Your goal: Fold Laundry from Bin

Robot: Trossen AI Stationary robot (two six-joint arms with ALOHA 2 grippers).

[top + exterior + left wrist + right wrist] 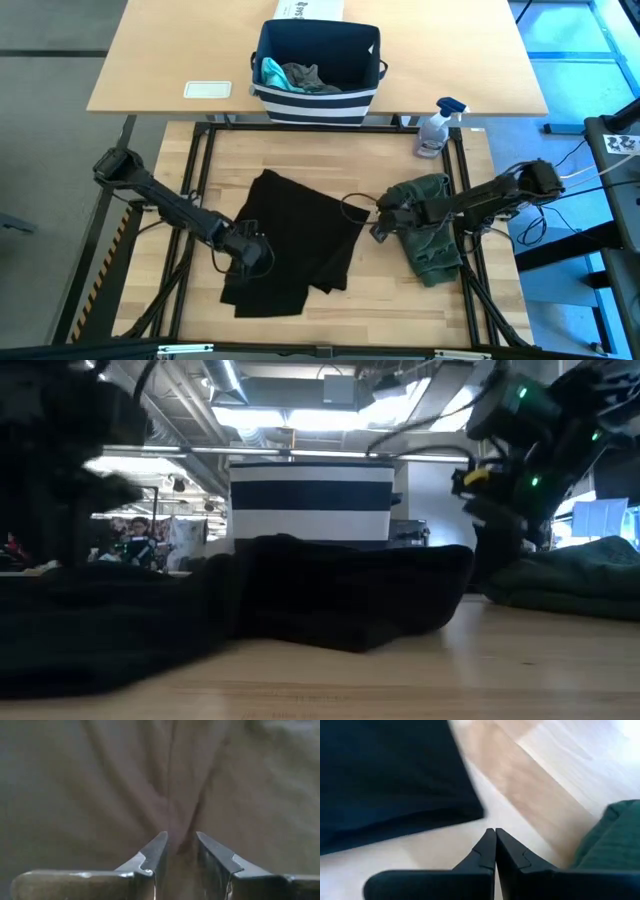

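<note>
The black T-shirt (295, 240) lies spread and partly doubled over on the wooden table (400, 310), a raised fold of it filling the middle of the low view (350, 595). The left gripper (246, 252) sits at the shirt's edge on the left arm's side, and its two fingers (152, 857) stand a little apart with a ridge of cloth (175, 810) running up between and just ahead of their tips, but they are not yet grasping the fabric. The right gripper (380, 228) hangs over bare wood between the black shirt and the olive-green piece (430, 235); its fingers (487, 852) are pressed tip to tip with nothing between them, the shirt's dark edge (395, 785) lying ahead of them to one side and the green cloth (615, 835) just beside them on the other. That olive-green piece lies bunched in a heap under the right arm, near the table's right edge, apart from the black shirt. Well beyond both sets of fingers, on the lighter table at the far side, stands the bin (318, 62), navy with white stripes at its base, holding a teal piece (271, 72) and a grey piece (308, 77). A spray bottle (437, 127) stands near the far right corner of the wooden table, and a white card (208, 90) lies left of the bin.
</note>
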